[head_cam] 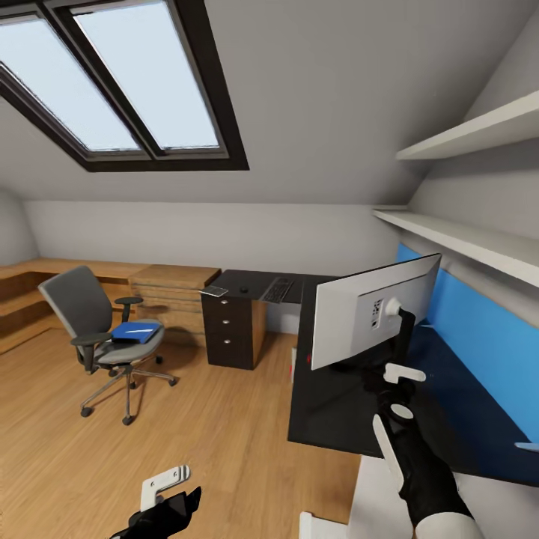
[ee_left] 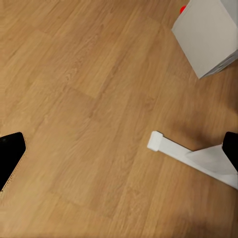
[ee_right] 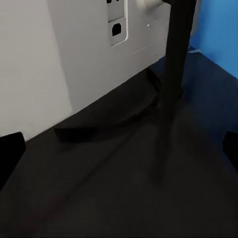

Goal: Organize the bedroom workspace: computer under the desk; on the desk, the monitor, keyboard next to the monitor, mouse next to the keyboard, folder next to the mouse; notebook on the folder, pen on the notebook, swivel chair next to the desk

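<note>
Desk [head_cam: 337,419] already carries the monitor [head_cam: 370,318], its back just ahead of the right gripper [head_cam: 404,393], whose fingers look spread and empty. I'd back straight out, clear of the thin stand [ee_right: 173,54].

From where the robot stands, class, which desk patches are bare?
The desk is bare between the monitor and its near edge. Crowded: the far end with the keyboard, mouse and notebook.

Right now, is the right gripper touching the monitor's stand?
Apart. The right wrist view shows bare desk between the right gripper and the monitor stand, the fingertips at the picture's edges.
</note>
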`<state>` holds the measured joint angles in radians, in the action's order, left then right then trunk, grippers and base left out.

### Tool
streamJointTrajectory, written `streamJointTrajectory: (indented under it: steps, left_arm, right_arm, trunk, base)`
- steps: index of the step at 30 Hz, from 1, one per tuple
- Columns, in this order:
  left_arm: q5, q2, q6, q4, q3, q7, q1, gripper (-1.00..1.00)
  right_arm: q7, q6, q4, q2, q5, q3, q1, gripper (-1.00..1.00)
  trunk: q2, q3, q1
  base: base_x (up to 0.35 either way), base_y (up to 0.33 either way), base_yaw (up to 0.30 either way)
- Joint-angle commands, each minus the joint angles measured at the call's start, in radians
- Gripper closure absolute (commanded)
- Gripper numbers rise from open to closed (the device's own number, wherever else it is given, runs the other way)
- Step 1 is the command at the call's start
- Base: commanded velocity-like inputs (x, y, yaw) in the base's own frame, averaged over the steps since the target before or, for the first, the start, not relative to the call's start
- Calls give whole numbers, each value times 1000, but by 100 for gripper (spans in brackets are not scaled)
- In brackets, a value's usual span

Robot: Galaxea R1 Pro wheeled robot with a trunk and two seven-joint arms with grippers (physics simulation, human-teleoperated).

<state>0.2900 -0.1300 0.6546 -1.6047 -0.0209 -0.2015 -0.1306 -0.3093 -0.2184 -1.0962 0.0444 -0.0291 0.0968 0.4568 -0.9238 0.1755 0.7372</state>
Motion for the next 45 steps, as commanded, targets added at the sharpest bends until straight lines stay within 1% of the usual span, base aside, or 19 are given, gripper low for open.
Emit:
streamJointTrajectory:
  steps: [1,2,3,4,5,6,7,8,12,14,21,27,34,36,39,40,42,44,45]
  left_arm:
    - [11,0,3,-1,-1,-7,0,-100]
    - [11,0,3,-1,-1,-7,0,-100]
    - [11,0,3,-1,-1,-7,0,-100]
    - [11,0,2,-1,-1,-7,0,-100]
    - [11,-1,2,-1,-1,-7,0,-100]
    - [11,-1,2,-1,-1,-7,0,-100]
    - [11,0,2,-1,-1,-8,0,-100]
    - [11,-1,2,-1,-1,-8,0,-100]
    - [11,-1,1,-1,-1,-7,0,-100]
    - [11,-1,0,-1,-1,-6,0,-100]
    - [12,1,-1,-1,-3,-6,0,-100]
    - [12,1,-1,-1,-2,-6,0,-100]
    - [12,1,-1,-1,-2,-7,0,-100]
    - [12,1,-1,-1,-2,-7,0,-100]
    - [12,1,-1,-1,-2,-8,0,-100]
    - [12,0,-1,-1,-2,-8,0,-100]
    - [12,0,-1,-1,-1,-7,0,-100]
    - [12,0,-1,-1,-1,-7,0,-100]
    - [12,0,-1,-1,-1,-7,0,-100]
  right_arm:
    - [-6,-48,-28,9,-5,0,0,-100]
    - [-10,-130,-87,31,-14,0,-1,-100]
    - [-12,-156,-110,44,-16,-2,0,-100]
    - [-13,-166,-120,51,-17,-5,0,-100]
    - [-15,-180,-142,67,-17,-15,0,-100]
    - [-22,-189,-163,81,-17,-32,1,-100]
    - [-41,-194,-182,92,-17,-57,1,-100]
    - [-63,-181,-190,98,-18,-91,0,-100]
    - [-68,-150,-187,97,-16,-113,-12,-100]
    - [-69,-136,-186,92,-12,-124,-28,-100]
    - [-72,-115,-193,65,-4,-146,-52,-100]
    - [-72,-110,-191,62,-1,-147,-53,-100]
    - [-73,-30,-185,62,3,-149,-54,-100]
    - [-75,-5,-179,62,14,-149,-55,-100]
    - [-78,26,-165,63,53,-149,-55,-100]
    - [-80,44,-158,64,80,-149,-55,-100]
    - [-80,63,-150,65,109,-149,-55,-100]
    - [-86,113,-127,68,160,-148,-55,-100]
    - [-98,137,-115,68,174,-148,-55,-100]
  trunk:
    - [-1,1,0]
    - [-1,1,0]
    - [-1,1,0]
    - [-1,1,0]
    - [-1,1,0]
    - [-1,1,0]
    - [-1,1,0]
    - [-1,1,0]
    - [-1,1,0]
    - [-1,1,0]
    - [-1,1,0]
    - [-1,1,0]
    - [-1,1,0]
    - [-1,1,0]
    - [-1,1,0]
    - [-1,1,0]
    - [-1,1,0]
    - [-1,1,0]
    - [-1,1,0]
  base:
    - [0,264,0]
    - [0,285,0]
    - [0,287,0]
    - [0,280,0]
    - [0,240,0]
    - [0,171,0]
    - [0,88,0]
    - [0,29,0]
    - [0,15,0]
    - [0,5,0]
    - [0,2,0]
    - [50,31,0]
    - [237,199,0]
    - [239,246,0]
    - [213,270,0]
    - [197,284,0]
    - [192,288,0]
    - [158,228,0]
    - [68,91,0]
